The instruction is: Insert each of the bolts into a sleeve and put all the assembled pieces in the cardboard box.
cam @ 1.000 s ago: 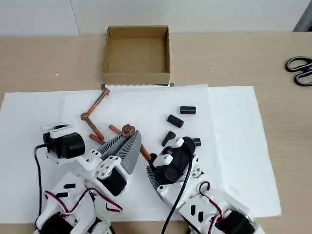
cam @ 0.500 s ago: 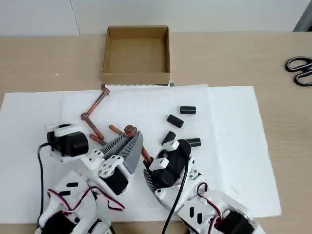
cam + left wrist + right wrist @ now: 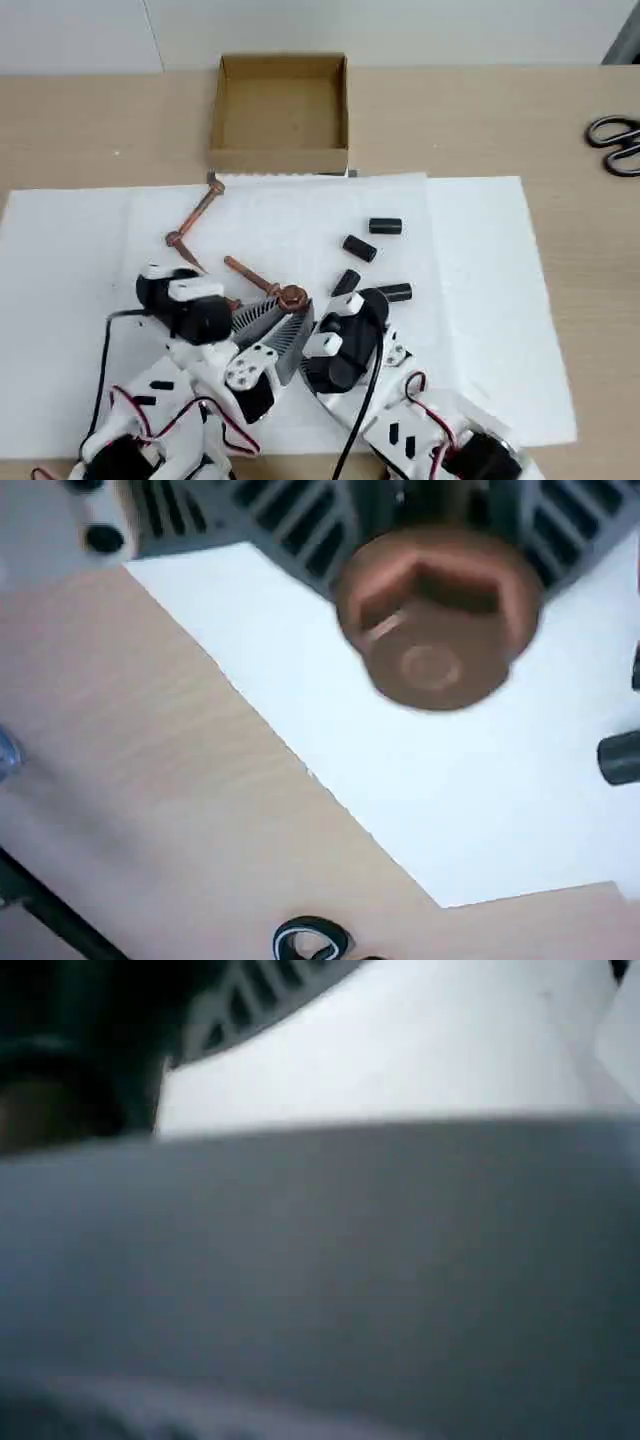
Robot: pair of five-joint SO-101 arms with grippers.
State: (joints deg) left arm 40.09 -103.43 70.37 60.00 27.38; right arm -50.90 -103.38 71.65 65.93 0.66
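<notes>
Nearest us, the left tool (image 3: 288,308) is clamped on a bolt (image 3: 292,297), its head facing up at the tip. Just to its right sits the right arm (image 3: 345,335); how its tool stands we cannot tell. Just beyond that arm lie a tilted sleeve (image 3: 347,282) and a crosswise sleeve (image 3: 394,292), both rightward of the bolt, so we judge the right arm is the nearer one to fetch them. The cardboard box (image 3: 280,160) sits farthest back.

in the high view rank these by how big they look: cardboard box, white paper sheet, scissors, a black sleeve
1. white paper sheet
2. cardboard box
3. scissors, though partly cut off at the picture's edge
4. black sleeve, all four sleeves looking about alike
</notes>
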